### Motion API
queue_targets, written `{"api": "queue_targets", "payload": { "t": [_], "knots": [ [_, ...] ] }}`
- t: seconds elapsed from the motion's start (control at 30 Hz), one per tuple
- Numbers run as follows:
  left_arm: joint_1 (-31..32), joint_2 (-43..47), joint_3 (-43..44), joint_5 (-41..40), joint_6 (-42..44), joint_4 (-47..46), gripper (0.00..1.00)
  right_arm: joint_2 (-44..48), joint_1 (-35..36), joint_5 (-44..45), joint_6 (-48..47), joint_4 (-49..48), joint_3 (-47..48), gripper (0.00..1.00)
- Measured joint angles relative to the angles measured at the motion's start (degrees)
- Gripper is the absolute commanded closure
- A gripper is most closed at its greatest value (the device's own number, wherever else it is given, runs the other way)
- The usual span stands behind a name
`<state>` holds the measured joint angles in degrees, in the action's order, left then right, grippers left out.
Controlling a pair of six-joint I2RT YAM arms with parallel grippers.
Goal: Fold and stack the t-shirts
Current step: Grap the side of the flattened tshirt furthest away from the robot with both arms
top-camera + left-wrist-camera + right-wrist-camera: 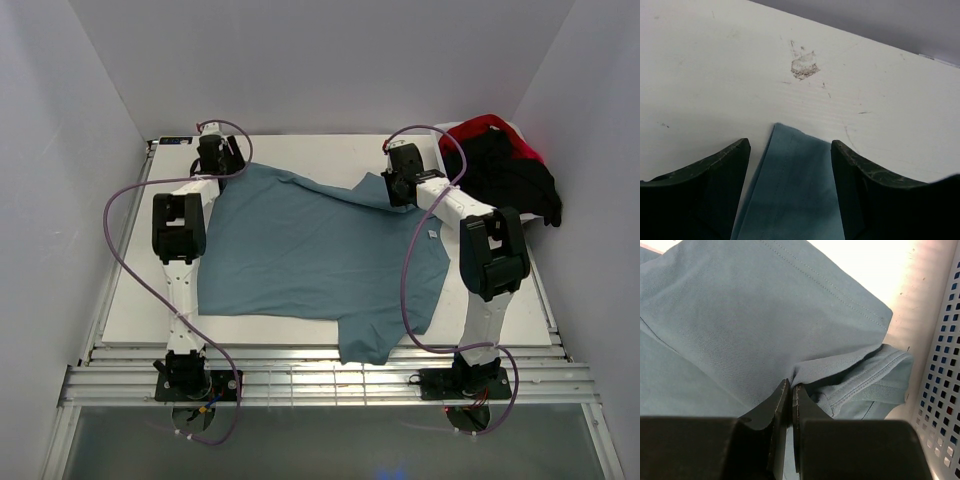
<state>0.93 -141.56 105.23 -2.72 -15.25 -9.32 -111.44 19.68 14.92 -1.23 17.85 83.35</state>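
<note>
Teal t-shirt [320, 250] is lying spread across the white table [300, 145] between your two arms, one sleeve reaching past the near edge. The black and red t-shirts [505, 170] are sitting heaped in the white tub [940, 380] at the far right. You are, I judge, setting up the first fold, with nothing stacked yet. Your right gripper [791, 386] is pinching a fold of the shirt by the far right sleeve, jaws closed on the cloth. Your left gripper [790, 144] is hovering with jaws apart, the shirt's far left corner [795, 170] lying between them, so it is needing to close before any lift. The overhead view is hiding the right jaw state. The wrist views are showing both jaw states, plus the stitched hem [865, 382].
</note>
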Motion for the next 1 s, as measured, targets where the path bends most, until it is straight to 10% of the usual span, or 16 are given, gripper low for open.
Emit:
{"api": "queue_targets", "payload": {
  "t": [1.0],
  "knots": [
    [0.0,-3.3,5.8,-3.3,1.6,4.3,0.89,-1.4,0.3,0.0,1.5,-1.6,0.0,0.92]
  ]
}}
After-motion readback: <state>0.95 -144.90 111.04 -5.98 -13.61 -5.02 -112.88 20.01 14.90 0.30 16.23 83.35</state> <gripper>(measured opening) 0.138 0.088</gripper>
